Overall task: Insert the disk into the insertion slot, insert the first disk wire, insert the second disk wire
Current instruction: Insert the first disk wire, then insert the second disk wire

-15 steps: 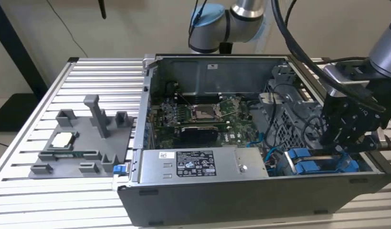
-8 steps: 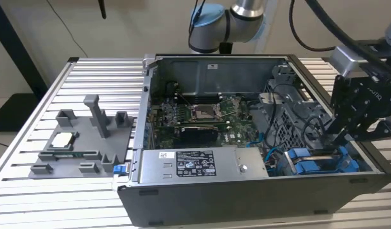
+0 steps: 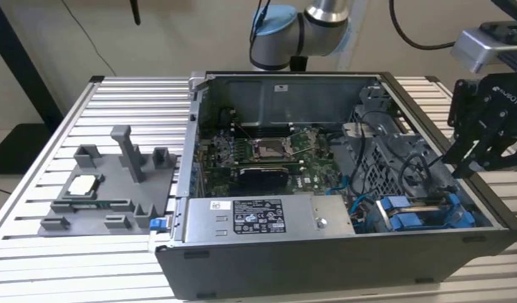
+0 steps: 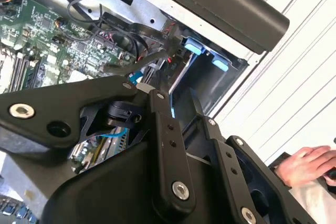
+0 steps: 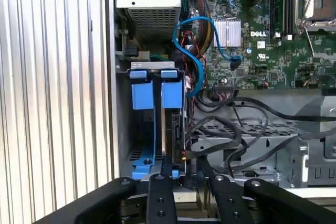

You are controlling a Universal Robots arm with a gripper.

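My wrist hangs at the exterior view's right, over the side wall of the open computer case [image 3: 343,252] on the slatted worktop [image 3: 73,271]. My pincer [image 3: 484,165] points down and carries nothing, and it is partly open. In the first wrist view the disk [image 5: 172,95] stands on edge in its blue carrier inside the insertion slot [image 5: 168,121], just past my pincer, with black cables [image 5: 220,140] reaching its end.
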